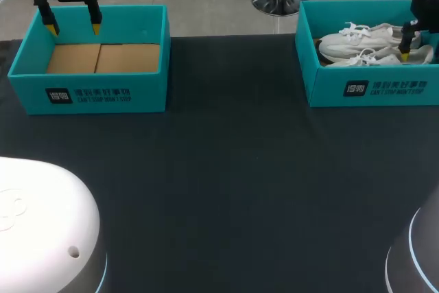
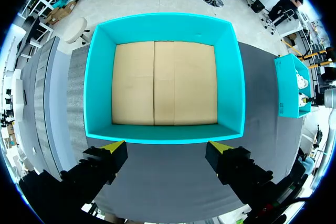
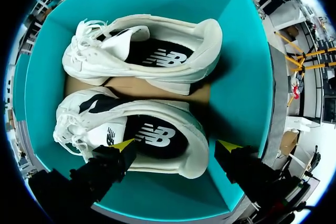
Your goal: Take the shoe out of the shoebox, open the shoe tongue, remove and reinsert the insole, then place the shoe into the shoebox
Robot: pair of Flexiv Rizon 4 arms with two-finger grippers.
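White shoes (image 3: 137,56) inside teal shoebox (image 3: 239,93)

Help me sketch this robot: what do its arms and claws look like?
Left claw and right claw: black, blocky, each with two pointed yellow tips. Left arm has a rounded white shell with a thin blue ring; right arm looks greyer.

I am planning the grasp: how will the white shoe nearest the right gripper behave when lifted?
Probably light for its size, as the shoe looks like a soft fabric sneaker. Its open collar may fold under a pinch, while the thick sole should stay stiffer. The loose laces will likely dangle.
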